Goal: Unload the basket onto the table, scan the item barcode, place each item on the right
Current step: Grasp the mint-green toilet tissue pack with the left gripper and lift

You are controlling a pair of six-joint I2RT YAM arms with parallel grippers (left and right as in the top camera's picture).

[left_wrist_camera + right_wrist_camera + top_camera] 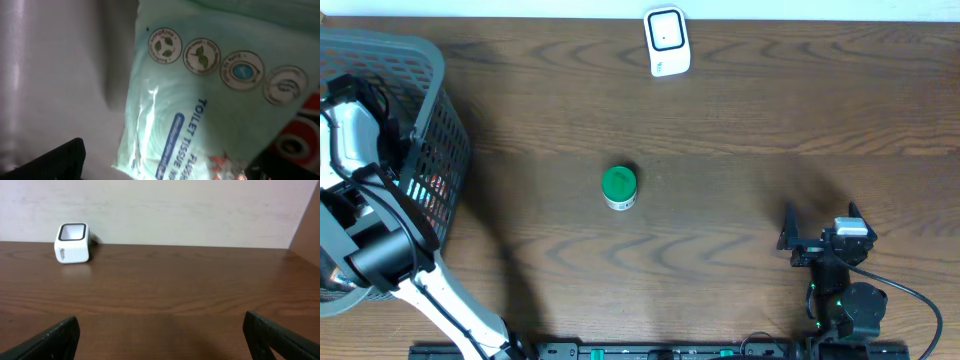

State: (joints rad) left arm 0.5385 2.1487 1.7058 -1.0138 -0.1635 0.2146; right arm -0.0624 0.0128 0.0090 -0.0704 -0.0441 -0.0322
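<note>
Currently, containers first: one grey mesh basket [432, 62] at left end of table [740, 120], with left arm plunged into it. Inside, from left wrist view: one pale green tissue pack [210, 105], printed with four round emblems and blue "TOILET TISSUE" lettering, lying askew beside light basket wall. Corner of one red-and-white packet [300, 137] showing past pack's lower right edge. No barcode on the visible face of pack.

Left gripper [167, 167] hovering close over pack, spread wide. Only one dark finger [55, 160] clearly in frame, apart from pack. Right gripper [820, 222] raised at near right of table, fingers spread wide, pinching nothing.

Count on open table: one jar with green lid [619, 186], upright, near centre; one white barcode scanner [667, 42] at far edge. Well apart from each other and from both grippers.

Room: open wood between jar and scanner, likewise between jar and right gripper. Basket wall tight around left arm.
</note>
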